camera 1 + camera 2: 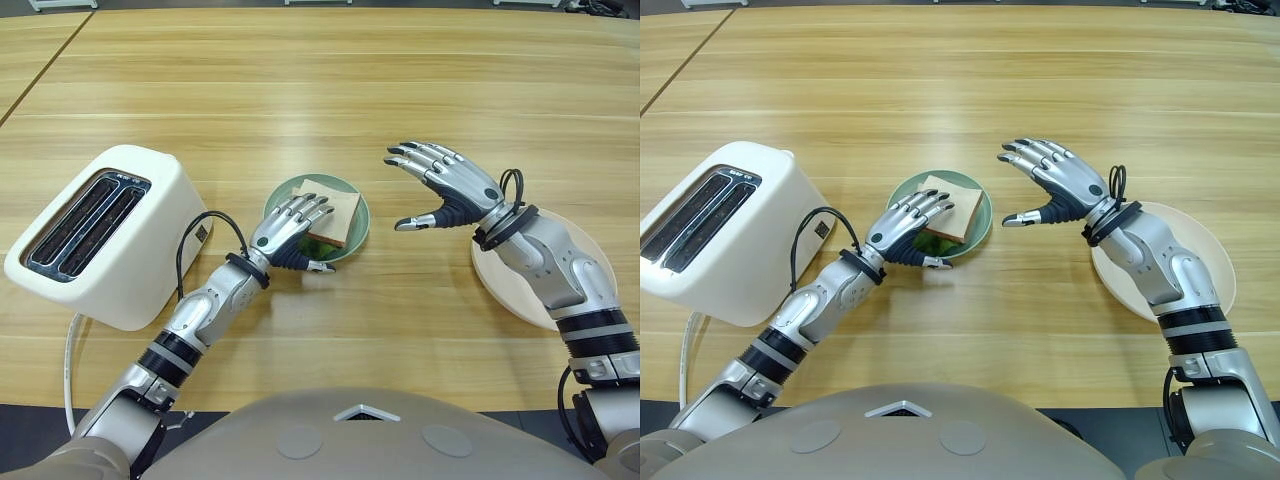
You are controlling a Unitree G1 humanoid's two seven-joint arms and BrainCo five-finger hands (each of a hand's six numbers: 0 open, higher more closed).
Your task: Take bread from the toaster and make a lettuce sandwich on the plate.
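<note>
Nearest of all, the left hand [288, 232] is lying low over the near-left rim of the green plate [363, 215], fingers stretched out with only a slight bend and gripping nothing; whether the fingertips are touching the bread [338, 212] I cannot tell. That slice is sitting flat on the plate with lettuce [322, 245] peeking out from under its near edge; whether a second slice is hiding beneath is not clear. The sandwich is looking close to finished, in my judgement.

The right hand [450, 180] is hovering above the table [300, 90] just to the right of the green plate, spread wide and carrying nothing; its forearm is hanging over a white plate [1210, 255]. The toaster [150, 250] is standing to the left, just beside the left forearm, slots dark, with its white cord [68, 350] trailing toward the near edge.

Trouble could be coming from the left hand: a careless drag could be pulling the top slice off the lettuce or tipping the plate by its rim; a leftward swing could be bumping the toaster; a dropped right elbow could be shoving the white plate toward the near table edge. Open room is lying beyond both plates, across the far table, and in the gap between the plates.
</note>
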